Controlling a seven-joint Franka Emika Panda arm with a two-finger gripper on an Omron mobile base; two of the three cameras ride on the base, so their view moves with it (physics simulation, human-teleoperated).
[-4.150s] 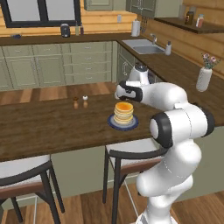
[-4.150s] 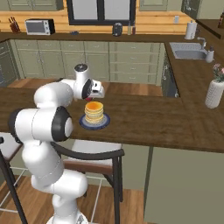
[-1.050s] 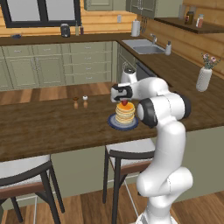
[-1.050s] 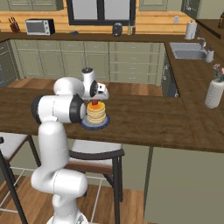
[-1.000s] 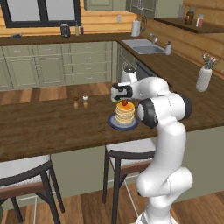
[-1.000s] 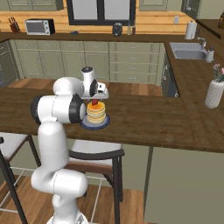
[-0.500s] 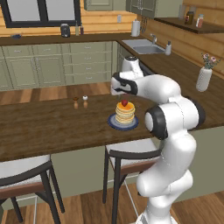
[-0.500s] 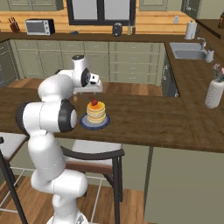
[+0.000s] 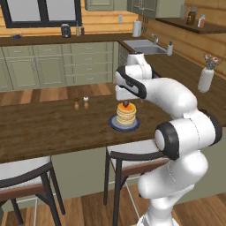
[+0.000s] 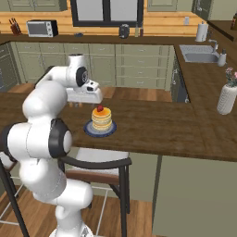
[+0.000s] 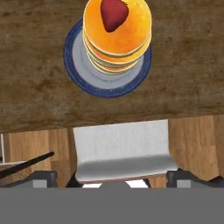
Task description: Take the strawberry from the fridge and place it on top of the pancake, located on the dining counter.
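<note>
Two small shakers (image 9: 81,103) stand left of the pancake (image 9: 126,114) near the dining counter's far edge. Strawberry (image 11: 114,14) sits on top. Gripper (image 11: 112,181), wide open and empty, has lifted clear since a second ago.

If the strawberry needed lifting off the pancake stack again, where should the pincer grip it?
Probably from straight above, across the strawberry's wider shoulders: it lies flat on the top pancake, tapering to a point, sides exposed.
</note>
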